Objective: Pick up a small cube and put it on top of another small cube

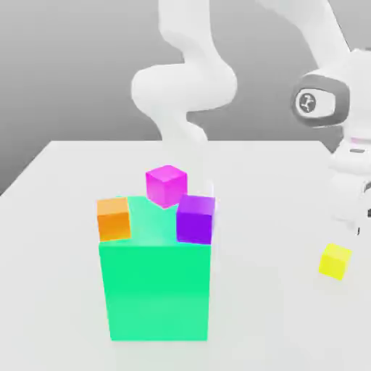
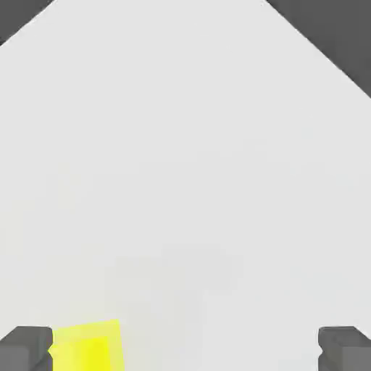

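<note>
- I am watching the arm [image 1: 196, 80] reaching down at the exterior view's right, with its white hand [image 1: 348, 181] hanging over that side of the white tabletop [image 1: 65, 174].
- The gripper [image 2: 185, 348] is standing with its jaws spread wide; in the hand view I am seeing one dark fingertip [image 2: 25, 348] at each lower corner with bare tabletop between them.
- The jaws are holding nothing.
- The small yellow cube [image 1: 335, 261] is sitting on the tabletop at the exterior view's right, just below the hand and well apart from the other blocks.
- In the hand view the yellow cube is lying right beside one fingertip, off to the side of the gap and not centred in it; I cannot tell whether they are touching.
- The big green block [image 1: 156, 290] is standing near the middle of the tabletop.
- An orange cube [image 1: 114, 218], a magenta cube [image 1: 166, 185] and a purple cube [image 1: 196, 219] are clustering around the green block's top edge; whether they are resting on it or behind it I cannot tell.
</note>
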Controlling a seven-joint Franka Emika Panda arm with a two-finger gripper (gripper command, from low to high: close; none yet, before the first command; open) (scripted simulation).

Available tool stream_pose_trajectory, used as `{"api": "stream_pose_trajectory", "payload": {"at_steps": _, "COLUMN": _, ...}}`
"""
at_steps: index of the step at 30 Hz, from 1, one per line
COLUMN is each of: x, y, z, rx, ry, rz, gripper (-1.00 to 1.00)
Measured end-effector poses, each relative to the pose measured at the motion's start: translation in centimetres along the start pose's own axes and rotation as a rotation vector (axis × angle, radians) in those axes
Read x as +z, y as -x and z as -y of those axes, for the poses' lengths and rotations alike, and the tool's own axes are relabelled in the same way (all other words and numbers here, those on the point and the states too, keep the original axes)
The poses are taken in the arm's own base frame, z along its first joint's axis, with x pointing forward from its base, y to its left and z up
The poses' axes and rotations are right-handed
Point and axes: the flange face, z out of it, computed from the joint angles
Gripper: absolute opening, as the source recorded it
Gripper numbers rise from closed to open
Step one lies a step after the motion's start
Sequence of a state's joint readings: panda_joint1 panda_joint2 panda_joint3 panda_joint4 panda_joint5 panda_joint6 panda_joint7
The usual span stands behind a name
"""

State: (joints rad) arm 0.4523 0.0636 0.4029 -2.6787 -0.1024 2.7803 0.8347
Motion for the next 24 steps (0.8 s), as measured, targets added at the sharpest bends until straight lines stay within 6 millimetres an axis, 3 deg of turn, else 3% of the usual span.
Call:
{"api": "stream_pose_trajectory", "payload": {"at_steps": 2, "x": 2.8, "y": 1.6, "z": 0.2, "rx": -0.029, "ry": 0.015, "rz": 0.031, "gripper": 0.0}}
{"api": "stream_pose_trajectory", "payload": {"at_steps": 7, "x": 8.2, "y": 2.4, "z": 0.2, "rx": -0.038, "ry": 0.019, "rz": 0.042, "gripper": 0.0}}
{"api": "stream_pose_trajectory", "payload": {"at_steps": 8, "x": 8.8, "y": 2.4, "z": 0.1, "rx": -0.038, "ry": 0.02, "rz": 0.041, "gripper": -1.0}}
{"api": "stream_pose_trajectory", "payload": {"at_steps": 14, "x": 9.1, "y": 2.5, "z": 0.1, "rx": -0.039, "ry": 0.02, "rz": 0.041, "gripper": -1.0}}
{"api": "stream_pose_trajectory", "payload": {"at_steps": 16, "x": 8.0, "y": 2.4, "z": 0.2, "rx": -0.038, "ry": 0.019, "rz": 0.041, "gripper": -1.0}}
{"api": "stream_pose_trajectory", "payload": {"at_steps": 21, "x": 3.1, "y": 2.1, "z": 0.2, "rx": -0.036, "ry": 0.022, "rz": 0.04, "gripper": -1.0}}
{"api": "stream_pose_trajectory", "payload": {"at_steps": 24, "x": -0.3, "y": -2.7, "z": -3.4, "rx": 0.076, "ry": 0.04, "rz": 0.028, "gripper": -1.0}}
